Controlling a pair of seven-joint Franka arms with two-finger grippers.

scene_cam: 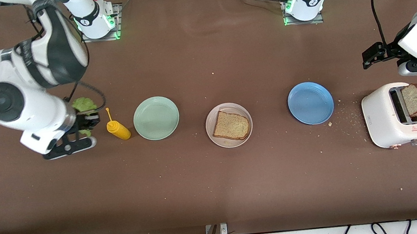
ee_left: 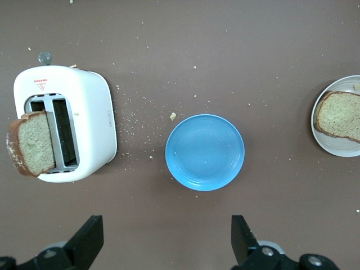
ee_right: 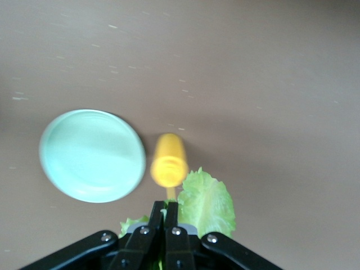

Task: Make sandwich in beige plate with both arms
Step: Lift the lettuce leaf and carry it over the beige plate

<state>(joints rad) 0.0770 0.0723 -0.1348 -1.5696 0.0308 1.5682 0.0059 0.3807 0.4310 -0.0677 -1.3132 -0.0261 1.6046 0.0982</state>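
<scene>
My right pincer (scene_cam: 84,126) is clamped on a ruffled green lettuce (scene_cam: 84,104) leaf, fingers pressed together with the leaf sticking out past the tips. It hangs over the desk (scene_cam: 215,186) at the right arm's end, just beside a yellow squeeze bottle (scene_cam: 118,129). The bottle lies on its side, thin nozzle pointing up the front view toward the bases, and it sits between my right pincer and a mint plate (scene_cam: 156,118), round, smooth, glossy.

The beige plate (scene_cam: 244,133) is mid-desk, well apart from both pincers: round, shallow, raised rim. One bread slice (scene_cam: 231,125) lies flat in it, squarish, speckled brown crumb, darker crust; its longer side runs roughly along the desk's length, slightly skewed.

My left pincer (scene_cam: 373,56) is spread wide, holding nothing, up over the desk at the left arm's end. Under and near it: a white toaster (scene_cam: 383,116), rounded smooth shell, two slots running toward the bases, with a second slice (scene_cam: 414,100) standing on edge in one slot, tilted outward. A blue plate (scene_cam: 310,102) lies between toaster and beige plate, with crumbs (scene_cam: 348,119) scattered around the toaster.
</scene>
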